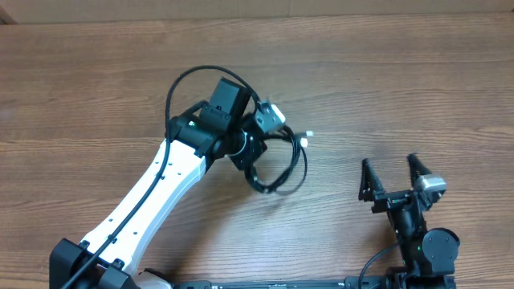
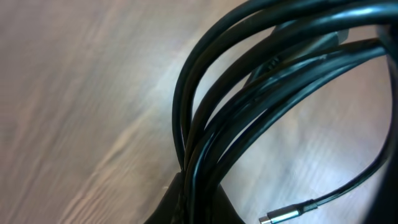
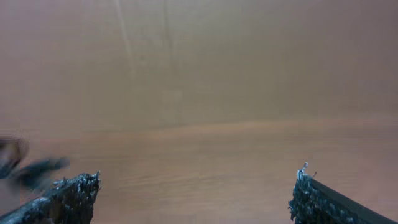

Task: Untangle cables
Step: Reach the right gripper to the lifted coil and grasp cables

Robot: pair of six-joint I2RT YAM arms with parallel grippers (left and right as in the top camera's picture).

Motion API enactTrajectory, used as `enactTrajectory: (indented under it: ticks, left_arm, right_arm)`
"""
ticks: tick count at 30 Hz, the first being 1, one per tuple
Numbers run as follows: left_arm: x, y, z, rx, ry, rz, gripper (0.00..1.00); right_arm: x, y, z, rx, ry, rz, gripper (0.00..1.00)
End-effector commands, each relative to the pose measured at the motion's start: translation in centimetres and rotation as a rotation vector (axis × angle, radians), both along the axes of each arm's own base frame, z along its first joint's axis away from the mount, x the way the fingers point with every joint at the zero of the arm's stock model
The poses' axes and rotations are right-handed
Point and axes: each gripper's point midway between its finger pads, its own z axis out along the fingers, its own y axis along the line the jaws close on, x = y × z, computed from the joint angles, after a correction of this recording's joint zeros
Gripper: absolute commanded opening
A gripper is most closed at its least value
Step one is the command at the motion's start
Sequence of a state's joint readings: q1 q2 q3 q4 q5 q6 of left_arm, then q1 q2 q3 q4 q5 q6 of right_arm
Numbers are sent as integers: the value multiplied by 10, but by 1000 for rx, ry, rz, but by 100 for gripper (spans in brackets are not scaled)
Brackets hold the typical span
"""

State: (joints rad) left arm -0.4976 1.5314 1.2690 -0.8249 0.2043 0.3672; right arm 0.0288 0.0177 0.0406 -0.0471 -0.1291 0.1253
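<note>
Two pincers and one bundle of cables [image 1: 283, 170], on a wood-grain tabletop [image 1: 401, 72].

Cables: thin black cords, looped over one another near the tabletop's middle; the loops hang out below and to the right of the left arm's [image 1: 161, 193] end; two silver plugs stick out on the bundle's right side.

Left pincer [image 1: 250, 154]: over the bundle, closed on the cables; its wrist view shows several glossy black strands [image 2: 249, 93] sweeping in from the upper right and drawn tight together at the bottom edge; a silver-tipped plug [image 2: 287, 214] on a single thin cord shows at the lower right, against the wood; whether the bundle rests on the tabletop or hangs clear of it cannot be told.

Right pincer [image 1: 391, 172]: low on the right side, well apart from the cables; jaws wide, nothing between them; its wrist view shows both fingers [image 3: 68, 196] at the lower corners, wood grain beyond; a blurred dark shape [image 3: 28, 168] at the left edge, too soft to identify.
</note>
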Motion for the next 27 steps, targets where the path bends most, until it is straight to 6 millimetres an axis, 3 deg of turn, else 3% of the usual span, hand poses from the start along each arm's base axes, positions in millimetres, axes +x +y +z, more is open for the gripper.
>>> enactTrajectory:
  ticks: [1, 13, 16, 18, 22, 23, 25, 26, 27]
  left_arm:
    - [26, 18, 18, 8, -76, 263, 4]
    - [39, 21, 25, -38, -99, 385, 4]
    - [41, 20, 26, -63, -92, 421, 4]
    - [42, 18, 27, -86, -83, 450, 4]
    - [39, 11, 28, -114, -62, 426, 4]
    - [37, 8, 28, -127, -51, 413, 4]
    - [35, 4, 28, -138, -42, 399, 4]
    - [34, 3, 28, -139, -42, 393, 4]
    - [33, 0, 28, -139, -41, 386, 4]
  right_arm:
    - [-11, 20, 29, 90, 15, 122, 100]
    - [-20, 56, 68, 122, 337, 331, 100]
    - [-22, 79, 77, 165, 454, 489, 100]
    - [-28, 110, 94, 209, 445, 743, 100]
    - [-31, 127, 108, 312, 469, 915, 100]
    - [-25, 129, 107, 347, 494, 923, 96]
    - [-18, 129, 101, 365, 523, 918, 71]
    - [-15, 129, 96, 374, 545, 916, 66]
    - [-13, 131, 91, 384, 570, 917, 69]
